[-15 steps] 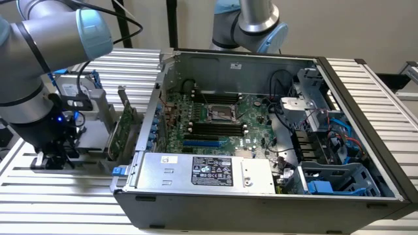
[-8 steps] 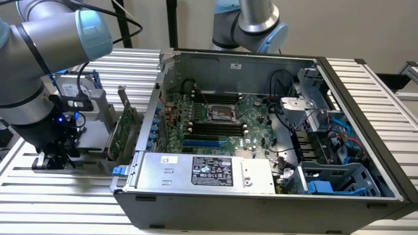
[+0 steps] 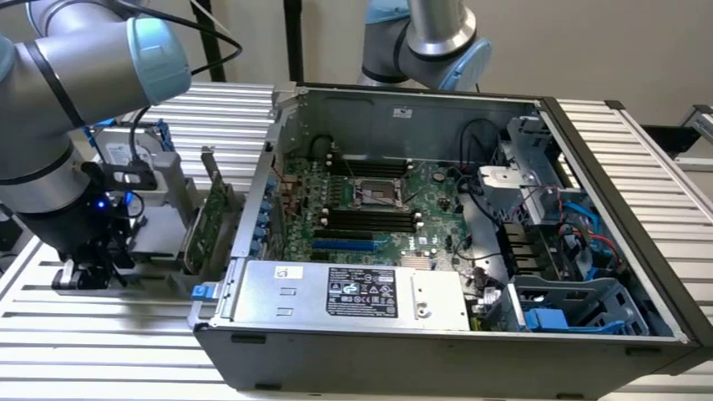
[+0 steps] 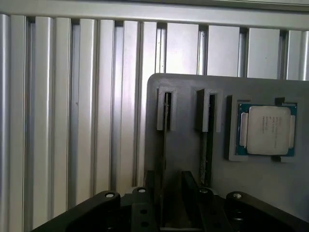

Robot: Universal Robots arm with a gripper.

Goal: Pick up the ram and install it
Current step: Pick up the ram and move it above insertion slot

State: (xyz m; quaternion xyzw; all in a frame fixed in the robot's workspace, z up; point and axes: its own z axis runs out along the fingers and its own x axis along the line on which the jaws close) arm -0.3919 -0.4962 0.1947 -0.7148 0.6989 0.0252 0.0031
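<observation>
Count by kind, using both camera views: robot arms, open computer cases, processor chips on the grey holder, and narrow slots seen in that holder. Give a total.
Robot arms: 2
Open computer case: 1
Processor chip on the grey holder: 1
Narrow slots: 2
Total: 6

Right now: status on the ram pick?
Gripper open, low over holder. Ram upright in slot, between fingers, not gripped. Path clear.
</observation>
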